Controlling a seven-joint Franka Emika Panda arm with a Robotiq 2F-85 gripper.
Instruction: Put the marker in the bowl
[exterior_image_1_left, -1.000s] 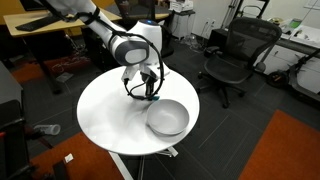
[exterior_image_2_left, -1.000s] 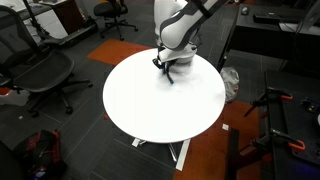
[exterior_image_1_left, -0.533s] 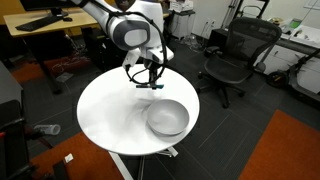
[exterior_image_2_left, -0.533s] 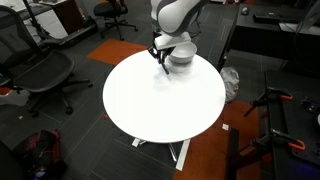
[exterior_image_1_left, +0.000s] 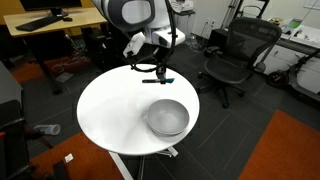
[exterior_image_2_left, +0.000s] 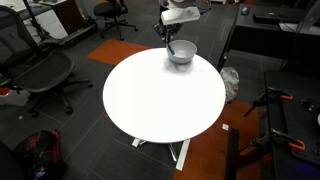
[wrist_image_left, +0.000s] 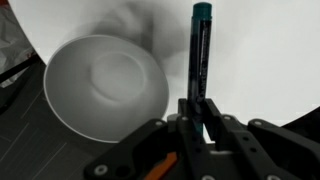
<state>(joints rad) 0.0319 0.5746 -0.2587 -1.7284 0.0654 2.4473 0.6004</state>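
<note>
My gripper (exterior_image_1_left: 159, 70) is shut on the marker (wrist_image_left: 198, 55), a thin dark stick with a teal tip, and holds it in the air above the round white table (exterior_image_1_left: 105, 115). In the wrist view the marker sticks out from between the jaws (wrist_image_left: 198, 112). The grey bowl (exterior_image_1_left: 167, 117) stands on the table near its edge, below and to the side of the gripper. It also shows in the wrist view (wrist_image_left: 100, 85) and in an exterior view (exterior_image_2_left: 181, 53), where the gripper (exterior_image_2_left: 170, 38) hangs just above it. The bowl is empty.
Black office chairs (exterior_image_1_left: 235, 55) (exterior_image_2_left: 35, 70) stand around the table. A desk with monitors (exterior_image_1_left: 45, 25) is behind the arm. An orange carpet patch (exterior_image_1_left: 285, 150) lies on the dark floor.
The gripper has lifted the marker off the table and risen well above it, drifting a little toward the bowl's side. The bowl has not moved.
</note>
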